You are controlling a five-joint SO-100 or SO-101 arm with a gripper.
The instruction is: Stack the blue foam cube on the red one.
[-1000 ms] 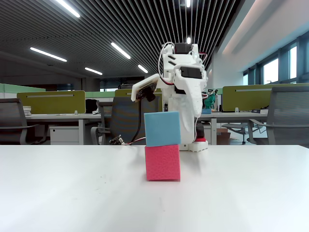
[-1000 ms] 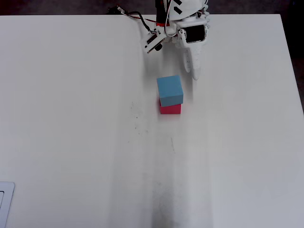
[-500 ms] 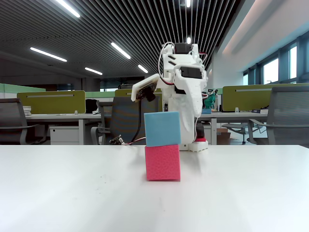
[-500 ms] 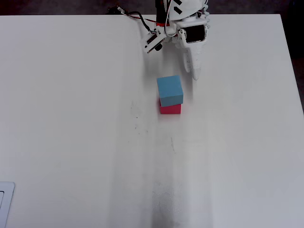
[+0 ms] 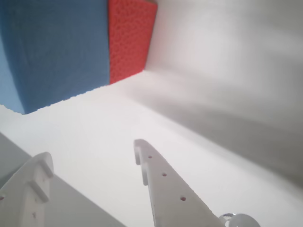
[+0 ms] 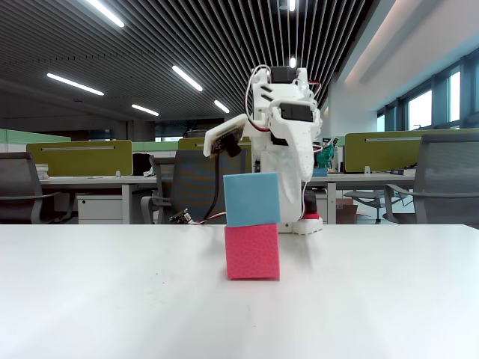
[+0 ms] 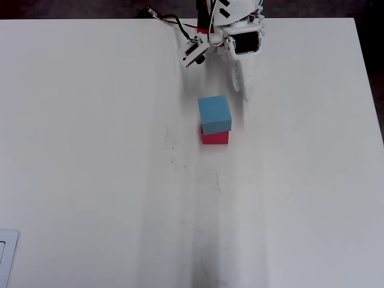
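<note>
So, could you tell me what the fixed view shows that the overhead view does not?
Only the fixed view shows the blue foam cube resting squarely on the red one, side on, with office desks and chairs behind. Only the overhead view shows the white table from above and the gripper standing apart from the stack. Both show the finished stack and the white arm.

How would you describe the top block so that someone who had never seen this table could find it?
On the white table, just in front of the white robot arm, two foam cubes stand in a small stack. The top one is the blue cube, light sky blue with plain faces. It rests on the red cube, which is about the same size but pinkish red and finely textured.
</note>
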